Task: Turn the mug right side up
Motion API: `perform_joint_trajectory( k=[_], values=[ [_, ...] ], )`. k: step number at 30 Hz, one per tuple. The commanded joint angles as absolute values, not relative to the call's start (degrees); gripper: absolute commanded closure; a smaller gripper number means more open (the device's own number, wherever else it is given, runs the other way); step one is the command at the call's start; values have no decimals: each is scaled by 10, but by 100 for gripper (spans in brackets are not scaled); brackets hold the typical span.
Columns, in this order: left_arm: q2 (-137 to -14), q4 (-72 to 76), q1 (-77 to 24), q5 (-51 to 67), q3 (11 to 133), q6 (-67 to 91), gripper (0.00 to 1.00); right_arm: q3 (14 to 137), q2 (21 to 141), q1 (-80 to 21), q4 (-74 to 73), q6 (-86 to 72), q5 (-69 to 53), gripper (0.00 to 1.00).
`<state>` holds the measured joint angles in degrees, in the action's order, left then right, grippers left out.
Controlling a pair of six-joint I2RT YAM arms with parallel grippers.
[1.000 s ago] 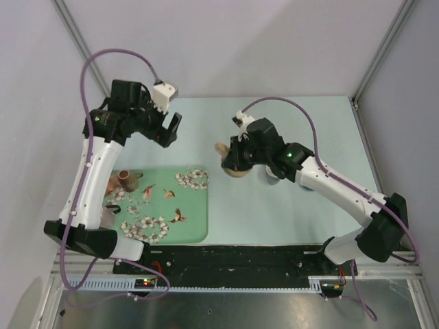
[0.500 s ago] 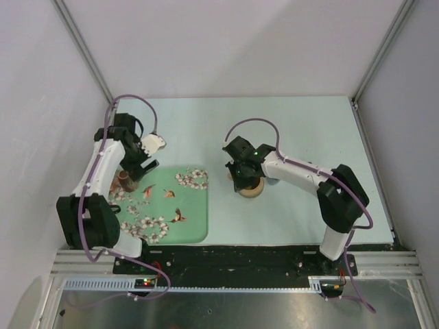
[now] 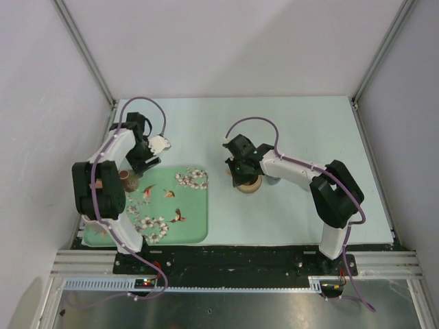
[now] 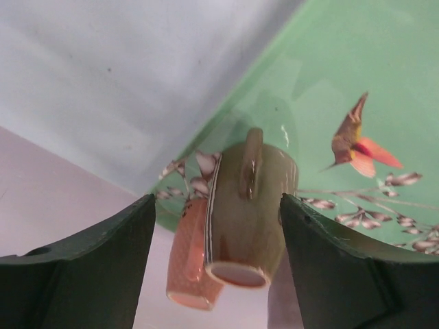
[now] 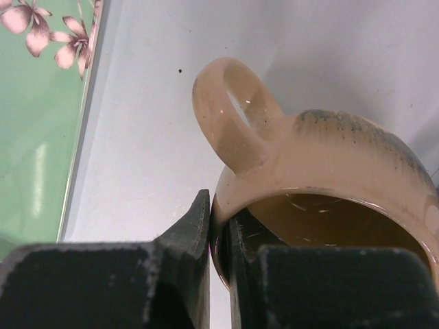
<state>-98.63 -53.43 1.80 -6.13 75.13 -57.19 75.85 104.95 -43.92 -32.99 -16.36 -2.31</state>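
Note:
A tan mug (image 3: 252,185) is at the table's middle, just right of the tray. My right gripper (image 3: 241,173) is shut on its rim beside the handle. In the right wrist view the fingers (image 5: 200,226) pinch the rim wall of the mug (image 5: 336,164), whose brown inside faces the camera; the handle (image 5: 230,116) points away. An olive-brown mug (image 4: 250,219) stands bottom-up on the tray's far-left corner, against a salmon cup (image 4: 186,257). My left gripper (image 4: 216,274) is open with the olive mug between its fingers, not touching. From above the left gripper (image 3: 140,168) hangs over that mug (image 3: 126,179).
The green tray (image 3: 188,219) with flowers and birds lies at front left; its edge shows in the right wrist view (image 5: 41,137). A pale bluish object (image 3: 273,180) sits partly hidden under the right arm. Walls close the cell on the left, back and right.
My right arm has come down and drawn in with the tan mug to the table beside the tray. My left arm has swung down to the tray's far-left corner, over the olive mug.

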Motion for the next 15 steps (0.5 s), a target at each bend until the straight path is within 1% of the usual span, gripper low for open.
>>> perform_joint_trajectory(
  k=[1, 2, 3, 6, 7, 9, 12, 15],
  values=[
    [-1027, -519, 11, -81, 787, -601, 26, 757, 1057, -432, -310, -155, -12, 86],
    [-1037, -519, 10, -81, 787, -600, 29, 757, 1056, -432, -311, -156, -10, 81],
    [-1045, -519, 10, -80, 786, -599, 31, 757, 1053, -432, -313, -156, -10, 77],
    [-1065, -519, 6, -88, 775, -595, 36, 757, 1044, -433, -316, -153, -14, 61],
    [-1069, -519, 6, -92, 768, -593, 38, 757, 1039, -433, -318, -152, -14, 57],
    [-1071, -519, 5, -98, 754, -591, 42, 757, 1031, -433, -321, -151, -14, 53],
    [-1064, -519, 6, -97, 735, -587, 50, 757, 1019, -432, -324, -149, -12, 51],
    [-1056, -520, 5, -92, 714, -581, 54, 757, 1010, -432, -324, -148, -10, 44]
  ],
)
